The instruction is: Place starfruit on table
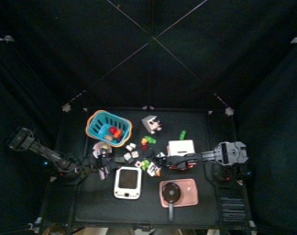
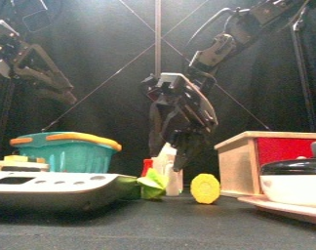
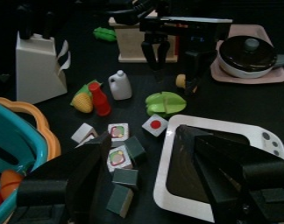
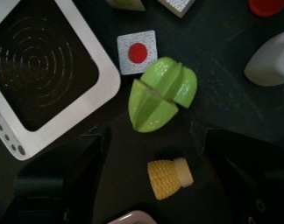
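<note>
One starfruit (image 4: 163, 94) lies on table (image 4: 238, 114), right gripper (image 4: 156, 153) open above.

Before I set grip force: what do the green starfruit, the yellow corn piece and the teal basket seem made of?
The ridged green starfruit looks like moulded plastic: smooth, faintly glossy, with a seam across it. The small yellow corn piece also looks plastic, with moulded kernel rows. The teal slatted basket seems rigid plastic with a matte finish.

Green starfruit (image 4: 163, 93) lies flat on black table (image 4: 244, 118)
</note>
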You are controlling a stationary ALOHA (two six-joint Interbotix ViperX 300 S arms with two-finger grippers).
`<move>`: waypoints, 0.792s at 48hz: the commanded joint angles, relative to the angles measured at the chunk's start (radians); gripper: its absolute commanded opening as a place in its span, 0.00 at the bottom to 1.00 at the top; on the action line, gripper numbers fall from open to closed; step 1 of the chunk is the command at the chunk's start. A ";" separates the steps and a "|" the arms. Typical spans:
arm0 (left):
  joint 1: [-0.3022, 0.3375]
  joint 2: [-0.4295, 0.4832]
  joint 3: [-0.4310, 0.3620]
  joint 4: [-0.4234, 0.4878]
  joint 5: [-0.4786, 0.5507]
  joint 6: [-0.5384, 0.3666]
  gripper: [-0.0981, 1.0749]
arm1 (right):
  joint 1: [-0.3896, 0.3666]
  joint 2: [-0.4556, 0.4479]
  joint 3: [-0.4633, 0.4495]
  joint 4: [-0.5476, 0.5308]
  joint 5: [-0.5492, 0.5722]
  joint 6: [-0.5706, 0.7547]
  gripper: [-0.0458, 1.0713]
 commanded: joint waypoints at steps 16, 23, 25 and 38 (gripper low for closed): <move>-0.002 -0.002 -0.011 0.005 -0.002 -0.002 0.91 | -0.005 -0.031 -0.025 -0.012 0.025 0.000 0.95; -0.003 -0.002 -0.009 0.003 0.000 -0.002 0.91 | -0.003 -0.031 -0.026 -0.012 0.043 0.000 0.95; -0.002 -0.002 -0.009 0.003 0.000 -0.002 0.91 | -0.003 -0.029 -0.025 -0.014 0.043 0.000 0.95; -0.003 -0.002 -0.006 0.003 0.000 -0.002 0.91 | 0.002 -0.054 -0.028 -0.018 0.057 -0.002 0.95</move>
